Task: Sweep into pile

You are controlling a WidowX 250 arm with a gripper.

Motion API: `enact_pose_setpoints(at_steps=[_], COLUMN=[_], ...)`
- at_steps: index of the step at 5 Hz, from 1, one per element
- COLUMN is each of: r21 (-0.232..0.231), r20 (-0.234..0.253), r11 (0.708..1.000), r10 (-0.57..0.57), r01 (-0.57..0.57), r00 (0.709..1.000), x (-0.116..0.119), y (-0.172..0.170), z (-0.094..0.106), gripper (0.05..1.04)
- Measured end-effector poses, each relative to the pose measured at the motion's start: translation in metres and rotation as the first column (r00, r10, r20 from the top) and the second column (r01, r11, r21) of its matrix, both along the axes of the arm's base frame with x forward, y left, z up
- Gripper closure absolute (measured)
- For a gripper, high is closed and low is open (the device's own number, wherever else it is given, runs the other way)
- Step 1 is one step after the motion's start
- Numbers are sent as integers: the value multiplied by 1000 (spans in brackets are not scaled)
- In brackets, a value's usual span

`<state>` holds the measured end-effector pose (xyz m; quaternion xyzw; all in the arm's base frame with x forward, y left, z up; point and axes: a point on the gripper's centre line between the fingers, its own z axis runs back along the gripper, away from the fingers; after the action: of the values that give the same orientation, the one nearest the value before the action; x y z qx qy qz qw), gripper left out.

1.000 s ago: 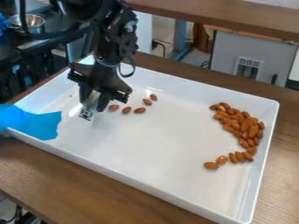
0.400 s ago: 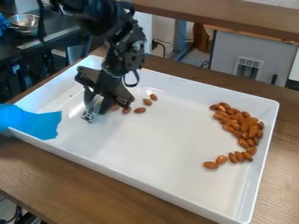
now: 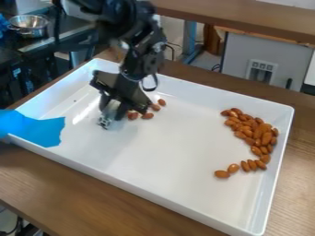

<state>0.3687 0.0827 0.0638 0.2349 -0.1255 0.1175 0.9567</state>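
Almonds (image 3: 247, 131) lie in the tray (image 3: 138, 185), most heaped well apart from the gripper (image 3: 113, 120), clenched or released I can't tell, a few strays (image 3: 148, 116) beside it, each likely light, hard, slippery, best pushed low from the side.

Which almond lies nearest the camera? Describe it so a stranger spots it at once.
Find the white tray, then the big curved bunch of almonds along its right side. Follow it down to its lower-left tip. The almond is the last one, lying almost sideways, while its neighbour tilts up to the right.
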Motion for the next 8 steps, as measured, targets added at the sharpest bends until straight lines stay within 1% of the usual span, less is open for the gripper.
enact_pose_setpoints(at_steps=[1, 2, 3, 4, 5, 6, 7, 8], r21=[-38, -58, -81, -114, -144, -162, -193, -185], r20=[-4, -18, -20, -31, -44, -42, -36, -11], r11=[999, 997, 992, 989, 980, 977, 968, 970], r10=[-26, -52, -94, -100, -146, -149, -173, -160], r01=[26, 51, 92, 96, 138, 140, 163, 155], r00=[1000, 998, 995, 995, 988, 988, 984, 987], x=[7, 5, 7, 10, 11, 11, 15, 11], y=[-25, -49, -78, -106, -142, -170, -192, -200], z=[0, -2, -1, -2, 2, 0, 7, 8], gripper=[705, 705, 705, 705, 705, 705, 705, 705])
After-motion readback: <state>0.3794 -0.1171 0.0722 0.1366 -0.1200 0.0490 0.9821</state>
